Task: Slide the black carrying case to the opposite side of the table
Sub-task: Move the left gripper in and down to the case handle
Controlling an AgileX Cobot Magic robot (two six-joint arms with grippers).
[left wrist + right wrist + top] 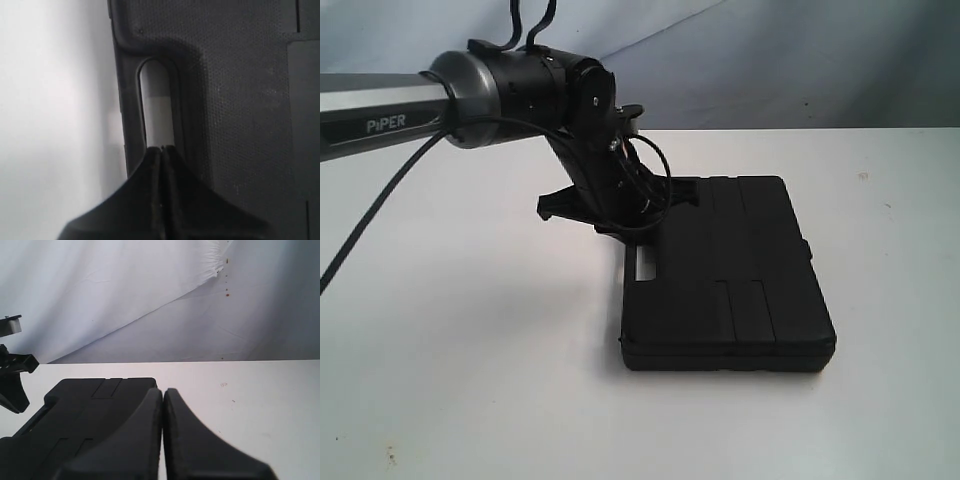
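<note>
**Surface** [470, 400]: white, plain, far wider than its load. **Black carrying case** [740, 280]: lies flat right of centre, with a pebbled, ribbed lid facing up. **Left claw** [161, 148]: your fingers are pressed together (holding nothing), with the tips at the handle slot [157, 105] on the case's left side. **Right claw** [163, 392]: also closed and empty, apart from the case. Risk: driving from this off-centre slot could swing the case instead of sliding it, or the tips may ride out of the slot.

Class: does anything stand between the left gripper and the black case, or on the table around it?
Nothing visible: the left gripper sits at the handle slot of the black carrying case, and the table around it is bare.
</note>
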